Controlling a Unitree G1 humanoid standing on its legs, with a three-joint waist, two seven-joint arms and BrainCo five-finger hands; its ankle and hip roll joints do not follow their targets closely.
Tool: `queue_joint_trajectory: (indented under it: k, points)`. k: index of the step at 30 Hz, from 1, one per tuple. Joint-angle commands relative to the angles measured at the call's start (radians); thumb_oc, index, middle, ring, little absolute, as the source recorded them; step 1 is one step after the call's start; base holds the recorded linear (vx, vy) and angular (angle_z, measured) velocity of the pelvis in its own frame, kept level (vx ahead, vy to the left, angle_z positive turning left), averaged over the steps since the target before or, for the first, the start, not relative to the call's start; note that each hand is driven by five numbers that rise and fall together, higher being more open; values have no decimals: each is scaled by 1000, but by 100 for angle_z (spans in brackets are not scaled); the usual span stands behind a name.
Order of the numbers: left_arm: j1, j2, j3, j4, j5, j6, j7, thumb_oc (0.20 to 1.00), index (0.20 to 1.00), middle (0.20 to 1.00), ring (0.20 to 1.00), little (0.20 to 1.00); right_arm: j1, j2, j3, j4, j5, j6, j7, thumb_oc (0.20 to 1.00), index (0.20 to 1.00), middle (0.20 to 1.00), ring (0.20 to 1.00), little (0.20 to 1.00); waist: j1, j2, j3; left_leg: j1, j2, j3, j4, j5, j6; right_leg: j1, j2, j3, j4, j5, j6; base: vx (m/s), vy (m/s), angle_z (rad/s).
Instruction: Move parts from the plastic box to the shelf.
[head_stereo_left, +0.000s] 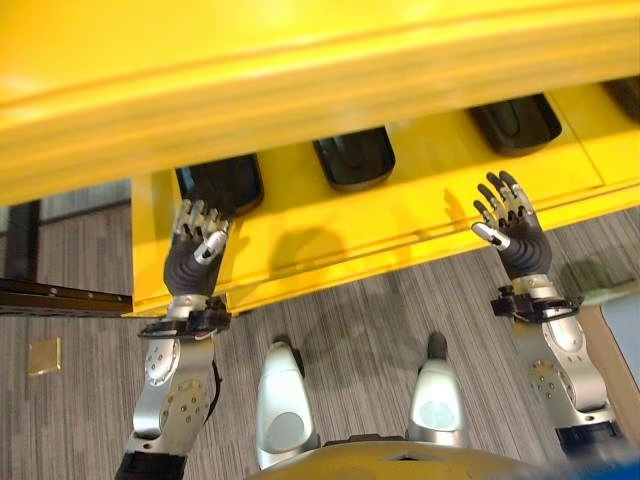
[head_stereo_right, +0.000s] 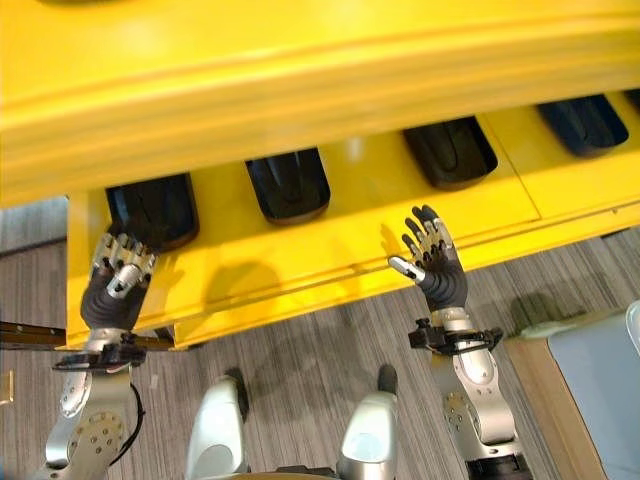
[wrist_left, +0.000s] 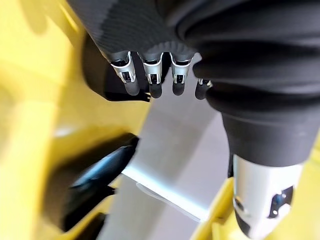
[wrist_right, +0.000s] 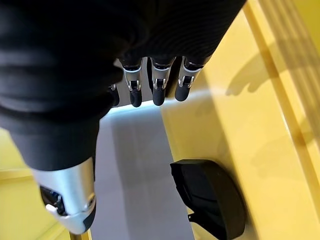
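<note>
In the left eye view, the yellow shelf (head_stereo_left: 420, 190) spans the top half, with black parts lying on it: one at 11 o'clock (head_stereo_left: 222, 185), one near 12 o'clock (head_stereo_left: 355, 158) and one at 1 o'clock (head_stereo_left: 516, 122). The left hand (head_stereo_left: 197, 245) hovers at the near edge just below the 11 o'clock part, fingers relaxed and empty. The right hand (head_stereo_left: 512, 225) at 3 o'clock is spread open, holding nothing.

The right eye view repeats this layout; a fourth part (head_stereo_right: 585, 122) shows at 2 o'clock.

In the left wrist view, straight fingers (wrist_left: 151, 82) point toward a dark part (wrist_left: 95, 177).

In the right wrist view, extended fingers (wrist_right: 157, 85) hang above the shelf, a part (wrist_right: 210, 197) just beside.

The plastic box is out of sight, so the sensible step is probably to draw both hands back clear of the shelf's lip without nudging the placed parts.
</note>
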Motion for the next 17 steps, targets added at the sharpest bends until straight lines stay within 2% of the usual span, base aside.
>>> queue_joint_trajectory:
  k: [1, 9, 17]
  points:
    - [68, 29, 6, -15, 32, 6, -82, 1000, 1000, 1000, 1000, 1000, 35, 6, -73, 6, -35, -10, 48, 1000, 1000, 1000, 1000, 1000, -6, 7, -91, 153, 9, 17, -333, 183, 55, 3, -2, -25, -2, -6, -19, 67, -11, 5]
    - [113, -12, -8, 111, 109, 30, -77, 1000, 1000, 1000, 1000, 1000, 101, 28, -81, 66, -67, 18, 47, 1000, 1000, 1000, 1000, 1000, -10, 8, -182, 273, 34, 68, -519, 270, 23, 105, 6, -65, -142, 44, 5, 57, -10, -4]
    - [131, -55, -18, 153, 129, 40, -62, 1000, 1000, 1000, 1000, 1000, 147, 65, -69, 68, -63, 22, 49, 1000, 1000, 1000, 1000, 1000, -24, 11, -214, 319, 50, 94, -574, 294, 10, 140, 18, -77, -183, 54, 8, 21, -5, -1]
